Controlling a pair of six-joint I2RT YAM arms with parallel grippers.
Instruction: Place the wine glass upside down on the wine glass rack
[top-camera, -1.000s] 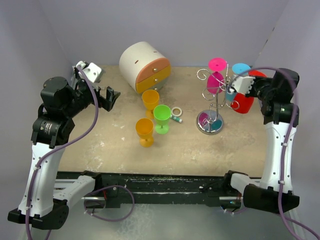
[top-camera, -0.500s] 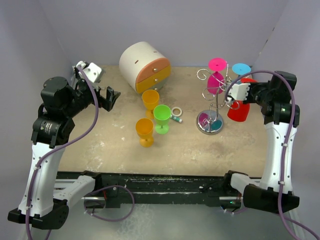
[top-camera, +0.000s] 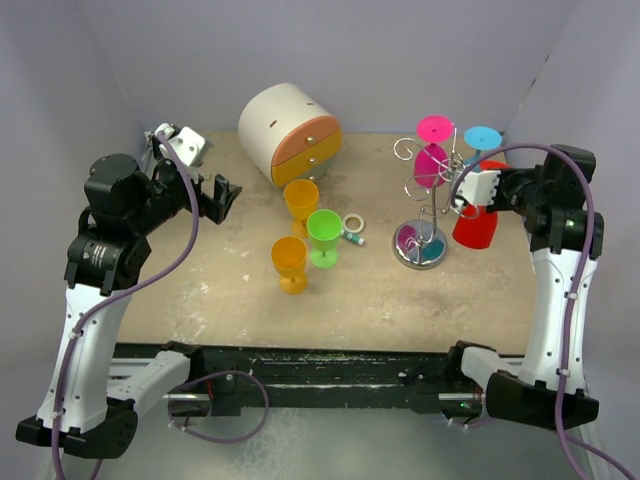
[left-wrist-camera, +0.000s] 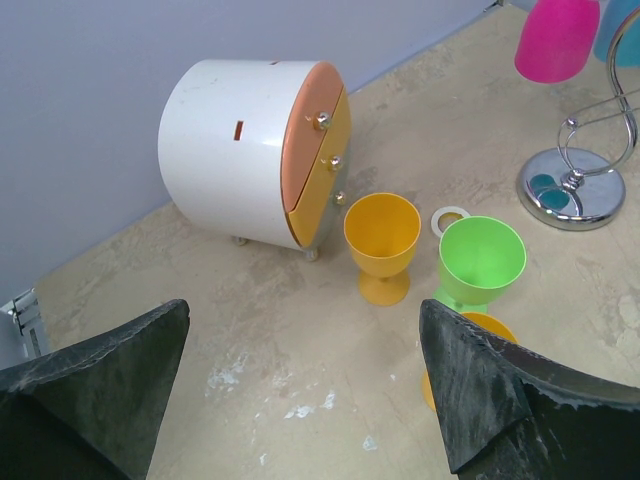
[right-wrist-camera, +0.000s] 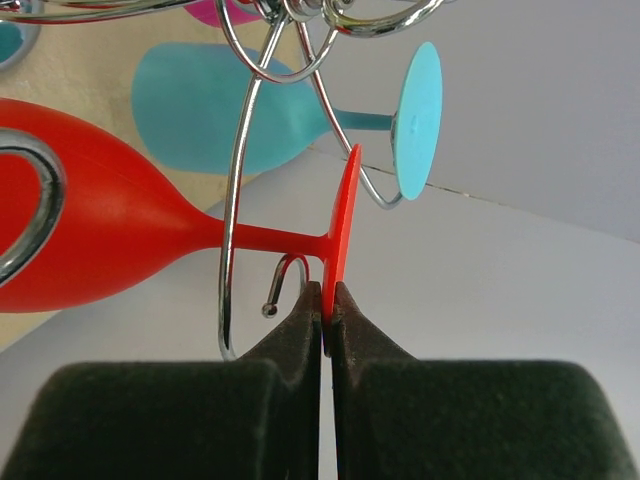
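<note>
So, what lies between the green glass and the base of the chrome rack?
In the top view, a small white ring and a short tube-like item lie near the green glass; the rest toward the rack base is bare.

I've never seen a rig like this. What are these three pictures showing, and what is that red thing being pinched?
These are two robot arms bolted at a table's near edge, each ending in a two-finger gripper. The wide picture looks down from above and behind them; the other two come from a small camera on each wrist. On the table stand a round white drawer box, a far orange cup, a near orange cup, a green cup, and a chrome wire rack with a pink glass and a blue glass hanging upside down. The left gripper is open and empty. The right gripper is shut on the foot of a red wine glass, held bowl down at the rack's wire arms.
</note>
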